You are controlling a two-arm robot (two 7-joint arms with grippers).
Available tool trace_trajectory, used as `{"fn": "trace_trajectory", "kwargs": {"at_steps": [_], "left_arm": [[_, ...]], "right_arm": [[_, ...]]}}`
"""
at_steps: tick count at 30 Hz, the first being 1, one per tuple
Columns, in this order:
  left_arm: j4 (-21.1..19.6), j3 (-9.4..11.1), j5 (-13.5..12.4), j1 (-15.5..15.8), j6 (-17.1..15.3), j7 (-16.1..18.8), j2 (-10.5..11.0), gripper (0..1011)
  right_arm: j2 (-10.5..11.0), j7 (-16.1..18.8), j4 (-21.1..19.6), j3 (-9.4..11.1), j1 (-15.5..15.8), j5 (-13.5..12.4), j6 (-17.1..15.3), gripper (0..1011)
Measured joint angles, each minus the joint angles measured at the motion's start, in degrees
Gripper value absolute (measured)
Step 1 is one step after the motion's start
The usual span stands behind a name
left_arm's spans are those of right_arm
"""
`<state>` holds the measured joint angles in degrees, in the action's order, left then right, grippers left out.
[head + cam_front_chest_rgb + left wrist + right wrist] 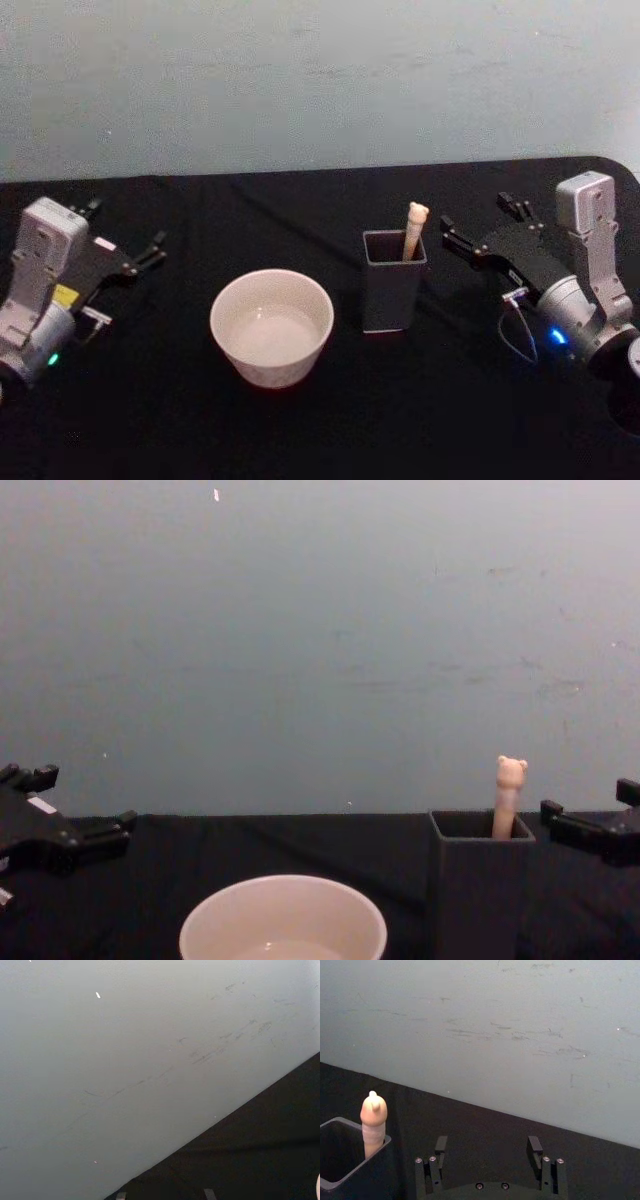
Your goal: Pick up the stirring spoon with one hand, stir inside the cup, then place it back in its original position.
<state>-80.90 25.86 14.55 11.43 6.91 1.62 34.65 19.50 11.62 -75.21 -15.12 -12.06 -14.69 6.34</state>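
The stirring spoon (pixel 415 228) stands in the dark grey square holder (pixel 392 290), its original position, with the peach bear-head handle (pixel 510 792) poking above the rim. The cream-white cup (pixel 232 300) sits left of the holder (pixel 480 895); its wide rim (pixel 205 915) is low in the chest view. My right gripper (pixel 475 214) is open just right of the holder, level with the handle, holding nothing. In the right wrist view its fingers (pixel 441 1145) stand apart, with the spoon (pixel 373 1122) and holder (pixel 372 1170) off to one side. My left gripper (pixel 128 222) rests open at the far left.
A black cloth covers the table (pixel 150 420), and a pale scuffed wall (pixel 320 80) rises right behind its far edge. Open cloth lies between the cup and the left arm. The table's rounded right corner (pixel 625 170) is close behind the right arm.
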Motion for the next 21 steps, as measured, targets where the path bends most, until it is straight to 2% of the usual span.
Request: {"fn": "trace_trajectory", "kwargs": {"at_steps": [21], "left_arm": [[0.0,0.0,0.0,0.0,0.0,0.0,0.0,1001]], "right_arm": [[0.0,0.0,0.0,0.0,0.0,0.0,0.0,1000]]}}
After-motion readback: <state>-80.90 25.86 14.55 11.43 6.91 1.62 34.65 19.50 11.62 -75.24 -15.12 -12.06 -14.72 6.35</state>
